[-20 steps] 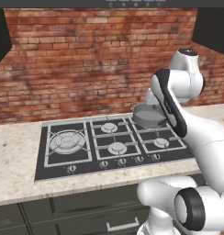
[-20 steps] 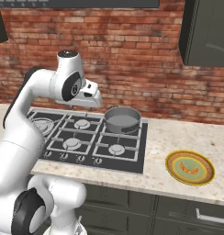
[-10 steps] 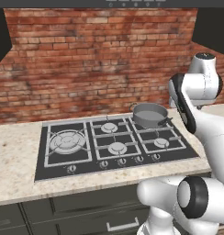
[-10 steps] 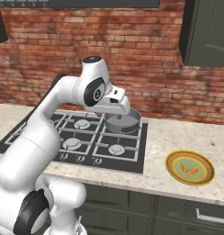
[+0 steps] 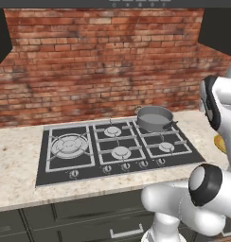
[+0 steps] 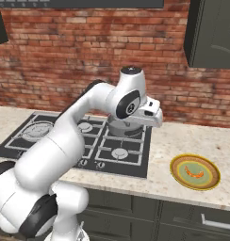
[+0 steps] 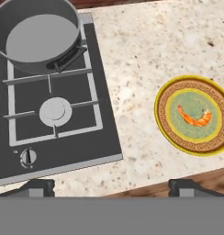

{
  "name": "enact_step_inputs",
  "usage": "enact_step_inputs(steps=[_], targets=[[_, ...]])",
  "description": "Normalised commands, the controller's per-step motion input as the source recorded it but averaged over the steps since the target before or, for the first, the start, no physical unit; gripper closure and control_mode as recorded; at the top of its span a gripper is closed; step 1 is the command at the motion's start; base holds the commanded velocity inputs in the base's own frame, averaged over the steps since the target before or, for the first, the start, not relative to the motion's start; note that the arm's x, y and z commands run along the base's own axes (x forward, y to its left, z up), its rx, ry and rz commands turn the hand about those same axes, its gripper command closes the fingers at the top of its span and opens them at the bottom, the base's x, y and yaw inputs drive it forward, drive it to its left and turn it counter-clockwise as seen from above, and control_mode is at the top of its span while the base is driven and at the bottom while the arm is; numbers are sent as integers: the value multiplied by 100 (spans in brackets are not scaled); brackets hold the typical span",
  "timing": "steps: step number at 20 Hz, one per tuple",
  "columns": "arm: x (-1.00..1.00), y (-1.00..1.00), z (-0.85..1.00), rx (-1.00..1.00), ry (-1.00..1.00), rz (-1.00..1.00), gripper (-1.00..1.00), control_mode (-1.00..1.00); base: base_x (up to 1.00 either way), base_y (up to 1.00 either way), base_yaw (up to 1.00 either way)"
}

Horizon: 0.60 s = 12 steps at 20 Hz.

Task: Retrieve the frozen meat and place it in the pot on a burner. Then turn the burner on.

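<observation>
Sitting on the hob's (image 5: 117,146) back right burner in the left base view, the pot (image 5: 155,118), in the right base view the arm's hand above the surface (image 6: 183,141) beside the hob, plate (image 6: 195,172) near the front edge, in the hand view the frozen meat (image 7: 194,116) on the plate, gripper (image 7: 112,186) tips wide apart, holding nothing.

Arm swung rightward from above the hob's middle burners, past the pot (image 6: 124,128), end effector (image 6: 153,114) now near the hob's right edge, toward the plate (image 6: 195,172) on the worktop (image 6: 178,141)
</observation>
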Motion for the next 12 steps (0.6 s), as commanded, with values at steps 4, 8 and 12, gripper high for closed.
enact_step_inputs(steps=[4,8,12], targets=[[0,-71,-15,3,0,0,-100,-100,0,0,0],[0,-45,-16,0,0,0,-100,-100,0,0,0],[1,-47,-23,2,2,0,-100,-100,0,0,0]])
